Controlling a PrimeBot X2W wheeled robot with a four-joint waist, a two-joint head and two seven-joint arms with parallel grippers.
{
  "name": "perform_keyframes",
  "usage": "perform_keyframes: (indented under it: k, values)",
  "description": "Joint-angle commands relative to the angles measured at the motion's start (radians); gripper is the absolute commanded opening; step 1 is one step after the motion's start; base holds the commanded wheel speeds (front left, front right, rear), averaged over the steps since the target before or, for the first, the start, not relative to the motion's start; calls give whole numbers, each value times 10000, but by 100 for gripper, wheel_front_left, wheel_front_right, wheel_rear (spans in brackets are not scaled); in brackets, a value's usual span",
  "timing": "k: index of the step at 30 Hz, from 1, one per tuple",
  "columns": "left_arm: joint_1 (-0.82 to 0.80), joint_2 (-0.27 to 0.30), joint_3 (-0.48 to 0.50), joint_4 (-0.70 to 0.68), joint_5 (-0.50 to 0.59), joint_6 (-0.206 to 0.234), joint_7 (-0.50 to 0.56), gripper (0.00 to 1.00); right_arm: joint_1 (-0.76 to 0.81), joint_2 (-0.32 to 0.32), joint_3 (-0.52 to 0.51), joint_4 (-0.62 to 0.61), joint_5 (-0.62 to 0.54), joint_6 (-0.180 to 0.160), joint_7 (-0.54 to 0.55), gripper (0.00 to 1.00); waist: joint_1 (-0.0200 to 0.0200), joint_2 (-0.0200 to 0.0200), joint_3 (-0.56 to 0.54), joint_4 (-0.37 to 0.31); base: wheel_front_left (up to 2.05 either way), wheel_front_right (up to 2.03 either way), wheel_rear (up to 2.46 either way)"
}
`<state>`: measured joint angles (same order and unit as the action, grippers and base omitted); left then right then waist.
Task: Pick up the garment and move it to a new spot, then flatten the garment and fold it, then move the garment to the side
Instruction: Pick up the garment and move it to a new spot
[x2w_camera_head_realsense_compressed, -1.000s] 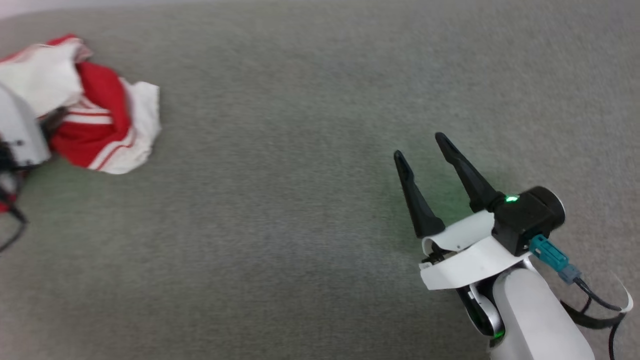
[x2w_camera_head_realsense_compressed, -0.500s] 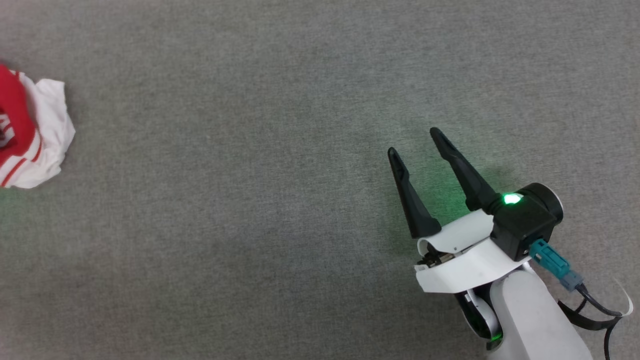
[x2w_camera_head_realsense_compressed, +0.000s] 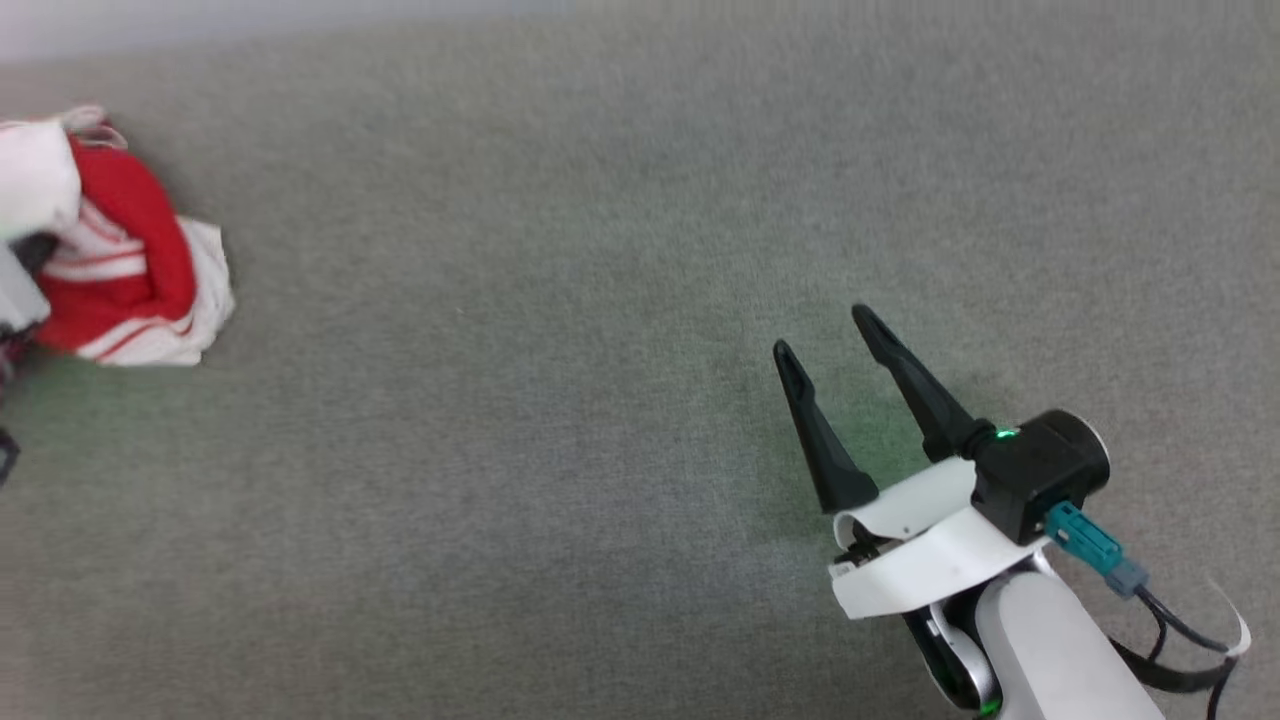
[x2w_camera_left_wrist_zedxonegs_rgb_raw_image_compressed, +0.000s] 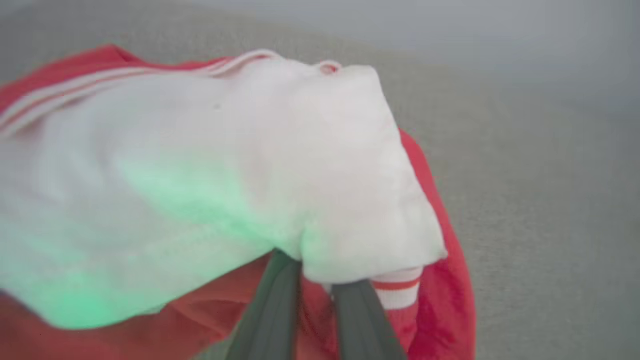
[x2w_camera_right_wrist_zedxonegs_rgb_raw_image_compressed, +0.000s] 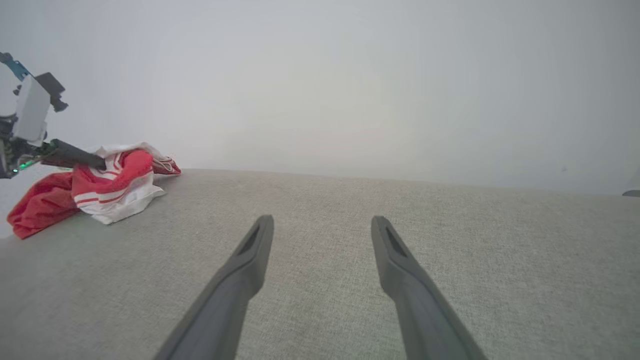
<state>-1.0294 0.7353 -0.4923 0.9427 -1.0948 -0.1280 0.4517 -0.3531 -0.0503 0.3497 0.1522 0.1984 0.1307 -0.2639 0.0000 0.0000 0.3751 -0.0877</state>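
Garment (x2w_camera_head_realsense_compressed: 125, 265): red, white panels, striped trim; crumpled heap on grey surface (x2w_camera_head_realsense_compressed: 600, 300), head view's far left

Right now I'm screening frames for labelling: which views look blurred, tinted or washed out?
Left wrist view: soft close-up, green glow tinting the white panel of the bright red and white soft fabric garment above the left gripper. Head view: mostly sharp, faint green cast on the grey woven surface by the right gripper. Right wrist view: crisp weave, hazy background.
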Motion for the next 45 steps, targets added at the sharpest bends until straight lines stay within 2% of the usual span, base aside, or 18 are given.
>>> perform_keyframes:
  k: [1, 9, 14, 16, 22, 27, 31, 36, 38, 42, 45]
  values:
    - [-140, -89, -10, -236, -212, -25, -161, 0, 211, -6, -72, 37, 108, 1, -8, 100, 0, 0, -801, 358, 0, 0, 0]
    - [-337, -684, -1059, -2810, -1133, -25, 197, 0, 816, -8, -363, 76, 534, 1, -8, 100, 0, 0, -1807, 461, 0, 0, 0]
    - [-98, -1370, -1669, -4570, -1708, -26, 532, 0, 1141, 0, -637, -70, 858, 1, -8, 100, 0, 0, -2122, 77, 0, 0, 0]
    - [-102, -1839, -1805, -5112, -2068, -26, 690, 0, 1211, -5, -779, -173, 952, 1, -8, 100, 0, 0, -2054, -145, 0, 0, 0]
    - [-610, -3417, -2252, -5592, -2692, -20, 1329, 0, 1038, 2, -1333, -561, 1142, 1, -8, 100, 0, 0, -1378, -1043, 0, 0, 0]
    - [-926, -4172, -2908, -5008, -2092, -22, 1146, 0, 851, 8, -1620, -805, 1441, 1, -8, 100, 0, 0, -764, -2025, 0, 0, 0]
    - [-1035, -4115, -3377, -4095, -1647, -23, 905, 0, 761, 11, -1695, -962, 1773, 1, -8, 100, 0, 0, -335, -2870, 0, 0, 0]
    - [-1131, -3361, -4246, -2792, -979, -24, 914, 0, 845, 12, -1673, -1070, 2153, 1, -8, 100, 0, 0, 2, -3656, 0, 0, 0]
    - [-1146, -3215, -4416, -2574, -846, -24, 946, 0, 878, 11, -1649, -1079, 2224, 1, -8, 100, 0, 0, 45, -3767, 0, 0, 0]
    - [-1190, -2684, -5569, -2110, -200, -25, 1380, 0, 967, 14, -1575, -1155, 2473, 1, -8, 100, 0, 0, 221, -4060, 0, 0, 0]
    - [-1080, -2350, -6897, -2117, 187, -8, 2096, 0, 945, 13, -1526, -1258, 2614, 1, -8, 100, 0, 0, 415, -4191, 0, 0, 0]
